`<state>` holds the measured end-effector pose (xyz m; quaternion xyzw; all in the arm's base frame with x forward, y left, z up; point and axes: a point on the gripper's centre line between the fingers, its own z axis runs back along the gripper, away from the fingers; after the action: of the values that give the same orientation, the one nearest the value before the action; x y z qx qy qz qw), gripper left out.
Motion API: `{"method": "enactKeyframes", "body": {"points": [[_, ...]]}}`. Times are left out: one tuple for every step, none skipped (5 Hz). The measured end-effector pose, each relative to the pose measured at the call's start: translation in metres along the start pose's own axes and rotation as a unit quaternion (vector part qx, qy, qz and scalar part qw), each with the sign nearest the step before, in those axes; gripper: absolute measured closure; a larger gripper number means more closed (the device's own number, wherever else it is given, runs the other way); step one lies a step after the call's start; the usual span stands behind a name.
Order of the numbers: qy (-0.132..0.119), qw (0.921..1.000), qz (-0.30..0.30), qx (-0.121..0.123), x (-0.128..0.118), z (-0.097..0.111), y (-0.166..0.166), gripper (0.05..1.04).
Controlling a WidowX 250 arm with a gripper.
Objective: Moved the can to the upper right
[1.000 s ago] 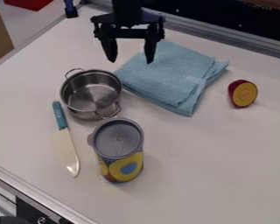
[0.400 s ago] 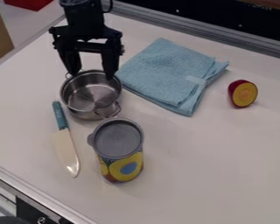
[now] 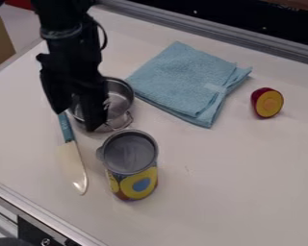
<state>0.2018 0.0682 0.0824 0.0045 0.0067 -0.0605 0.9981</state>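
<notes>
The gripper (image 3: 74, 121) hangs over the left side of the steel pot, up and to the left of the can, its two fingers parted with nothing visible between them. Upright on the table's front middle stands the can (image 3: 132, 166), with a grey lid and a yellow label showing a blue spot. Gripper and can are apart.
Partly behind the gripper is the steel pot (image 3: 121, 96). A knife with a teal handle (image 3: 66, 127) lies left of the can. The folded blue cloth (image 3: 182, 84) is at the back middle, and a halved red-and-yellow fruit (image 3: 267, 103) is at the right.
From the top of the view the gripper has moved left and then toward the front, coming over the pot's left side. The can and the other objects have stayed where they were.
</notes>
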Motion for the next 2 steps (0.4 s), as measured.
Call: {"method": "enactKeyframes", "body": {"points": [[0.004,0.9968,-0.079,0.0,-0.028,-0.004,-0.01,0.086],[0.041,0.9897,-0.137,-0.004,-0.048,-0.01,-0.017,0.086]]}}
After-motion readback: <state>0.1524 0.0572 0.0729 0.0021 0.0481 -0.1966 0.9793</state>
